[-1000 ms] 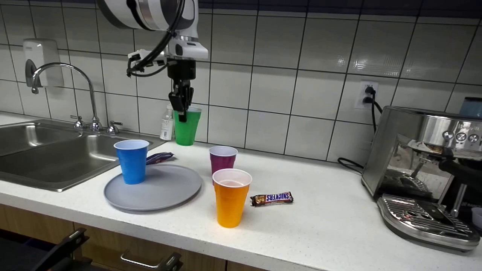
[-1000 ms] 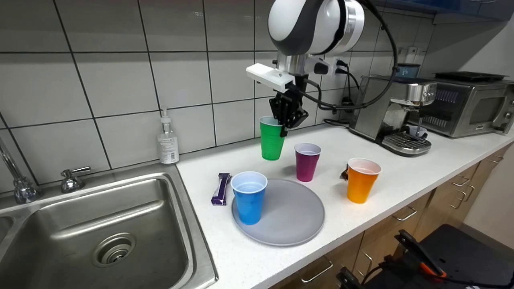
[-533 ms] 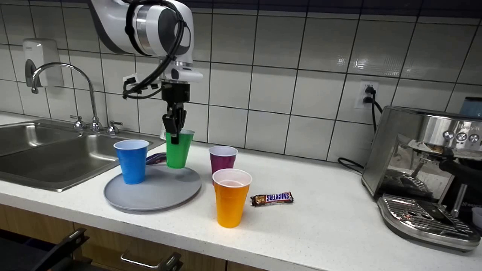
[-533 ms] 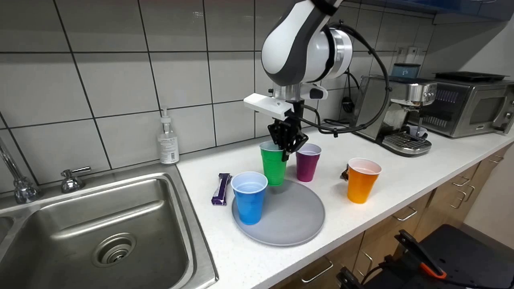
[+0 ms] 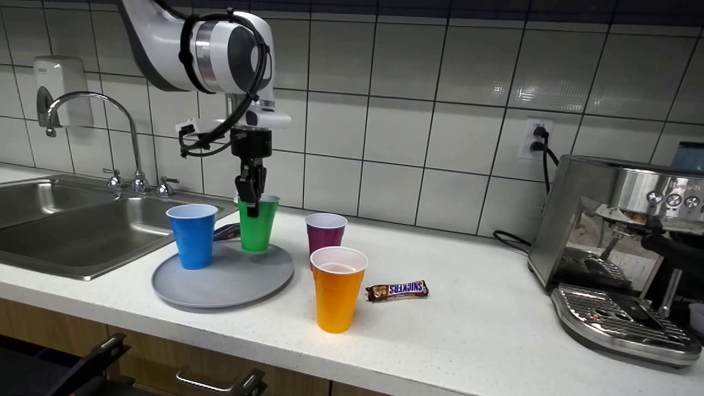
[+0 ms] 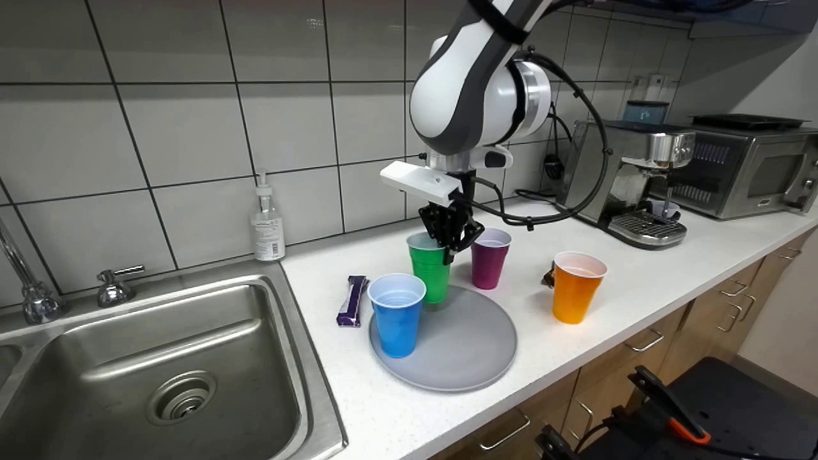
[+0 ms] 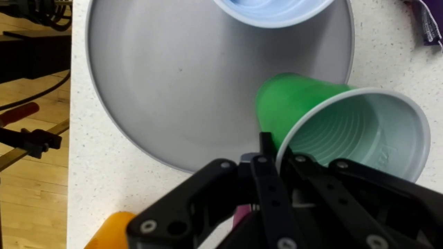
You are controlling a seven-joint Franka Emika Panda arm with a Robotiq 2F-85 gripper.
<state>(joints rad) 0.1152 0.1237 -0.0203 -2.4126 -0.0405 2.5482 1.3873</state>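
The gripper (image 7: 278,152) is clamped on the wall of the green cup (image 6: 429,273), one finger outside and one seemingly inside, at 8 o'clock on the rim in the wrist view. That thin wall looks the weak spot: held from one side only, the cup could swing or buckle, and the inner finger could hook the rim and topple it on a crooked withdrawal. Its base shows over the plate (image 6: 460,348), at 12 o'clock and close to the edge in an exterior view; whether it touches or hangs just above, I cannot tell. Half off that edge, it would likely lean. The blue cup (image 6: 397,316), upright on the plate at 9 o'clock, is near enough for a sideways slip to knock it; the purple cup (image 6: 489,259), near the gripper at 3 o'clock, could be brushed if the fingers swing that way. The orange cup (image 6: 577,287), well apart at 3 o'clock, seems out of danger. As for pose, the gripper hangs nearly straight down to 6 o'clock, the black cable (image 6: 607,152) bows out to 3 o'clock, and the arm (image 6: 441,108) slants in from 1 o'clock.
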